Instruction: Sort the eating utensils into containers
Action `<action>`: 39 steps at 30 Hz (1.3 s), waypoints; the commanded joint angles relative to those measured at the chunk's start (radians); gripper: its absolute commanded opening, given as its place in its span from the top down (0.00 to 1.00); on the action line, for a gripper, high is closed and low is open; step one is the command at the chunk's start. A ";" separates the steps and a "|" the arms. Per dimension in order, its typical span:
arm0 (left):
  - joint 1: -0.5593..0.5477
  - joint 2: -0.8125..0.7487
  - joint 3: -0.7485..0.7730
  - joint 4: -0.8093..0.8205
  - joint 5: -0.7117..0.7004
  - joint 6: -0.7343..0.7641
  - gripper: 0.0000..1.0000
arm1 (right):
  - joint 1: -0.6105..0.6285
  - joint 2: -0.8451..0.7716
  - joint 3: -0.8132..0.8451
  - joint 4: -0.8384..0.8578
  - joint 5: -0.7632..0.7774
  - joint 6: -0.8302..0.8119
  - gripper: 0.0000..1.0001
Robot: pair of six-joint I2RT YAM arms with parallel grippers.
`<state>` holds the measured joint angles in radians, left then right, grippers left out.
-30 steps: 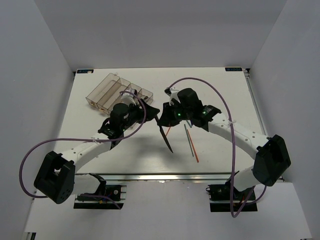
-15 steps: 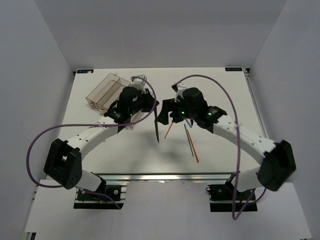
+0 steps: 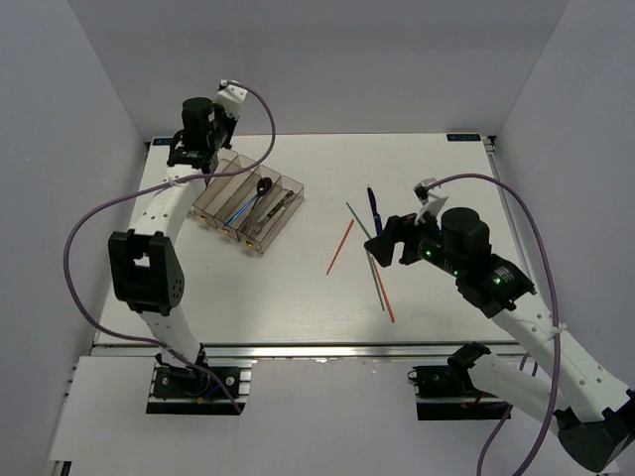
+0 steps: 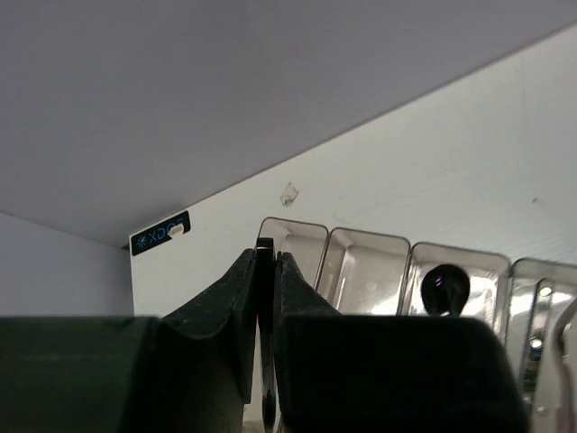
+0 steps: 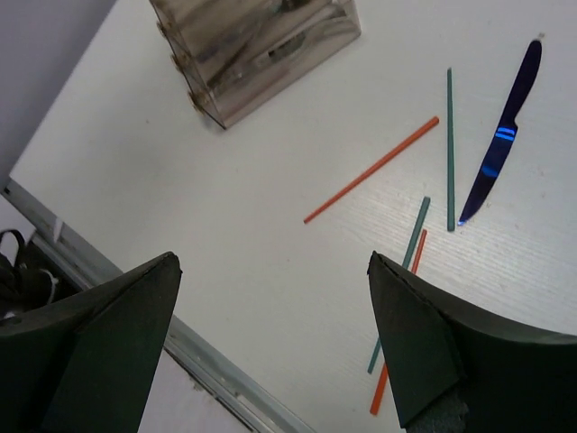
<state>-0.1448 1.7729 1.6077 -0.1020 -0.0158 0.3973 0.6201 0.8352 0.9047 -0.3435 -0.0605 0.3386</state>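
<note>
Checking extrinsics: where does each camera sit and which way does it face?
Top external: above and behind the robot, looking down on the table; both arms show.
Left wrist: looks along the left gripper, shut on a thin dark utensil, at the tray.
Right wrist: looks down past the open right gripper at chopsticks and blue knife.
Shared: tray in all three.

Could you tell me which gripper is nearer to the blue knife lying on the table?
Right. The right gripper hangs open just nearward of the blue knife; the left gripper, shut on a thin dark utensil, is far off over the tray's far-left end.
</note>
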 commanded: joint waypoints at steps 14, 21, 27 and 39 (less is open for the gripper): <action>0.036 0.083 -0.072 0.153 0.192 0.066 1.00 | 0.001 -0.039 -0.001 -0.042 -0.073 -0.113 0.11; 0.039 0.120 -0.081 0.067 0.140 0.084 0.90 | 0.001 -0.012 -0.010 -0.006 -0.076 -0.105 0.11; 0.039 0.142 -0.075 0.015 0.163 0.048 0.80 | 0.001 0.005 -0.007 0.014 -0.068 -0.101 0.11; 0.040 0.030 -0.020 -0.011 -0.065 -0.241 0.02 | -0.078 0.298 0.103 0.047 0.014 -0.099 0.11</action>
<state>-0.1120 1.9320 1.5238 -0.0986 0.0528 0.3176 0.5964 1.0431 0.9241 -0.3599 -0.0738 0.2497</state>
